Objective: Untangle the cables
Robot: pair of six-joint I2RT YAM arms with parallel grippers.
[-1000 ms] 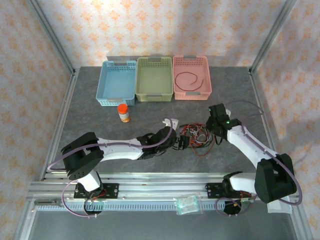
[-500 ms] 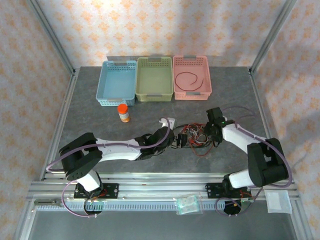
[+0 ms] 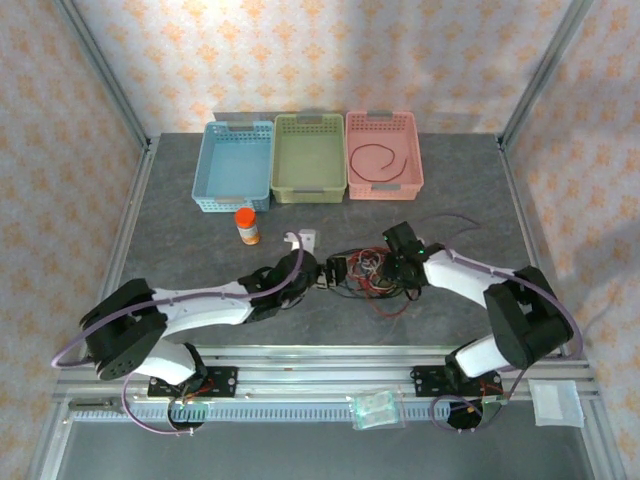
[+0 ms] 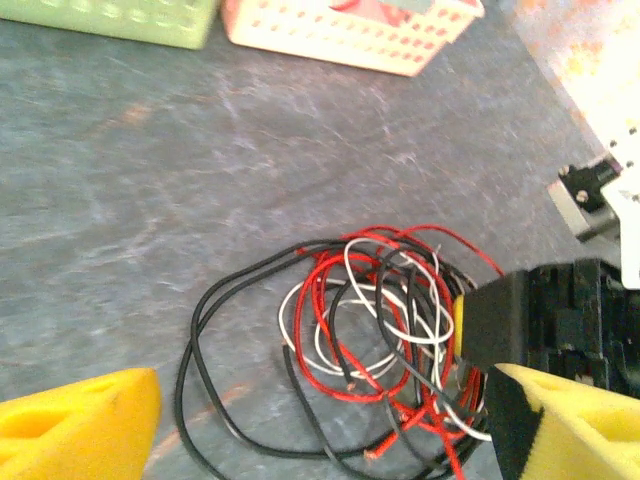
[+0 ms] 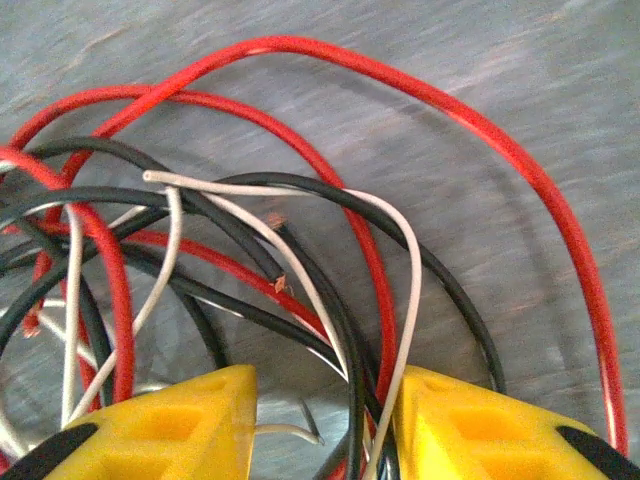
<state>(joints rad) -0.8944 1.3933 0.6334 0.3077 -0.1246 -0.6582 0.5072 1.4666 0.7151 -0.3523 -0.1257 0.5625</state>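
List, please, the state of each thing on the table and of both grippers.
Cables: tangled in one heap on the table, between the grippers.
Pink basket: holds one red cable, apart from the heap.
Blue basket: empty.
Green basket: empty.
Bottle: upright, cap on.
Left gripper: open, at the heap's edge.
Right gripper: open, some cables between its fingers.

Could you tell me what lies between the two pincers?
The tangled cables lie between the left pincer and the right pincer, in the top view.
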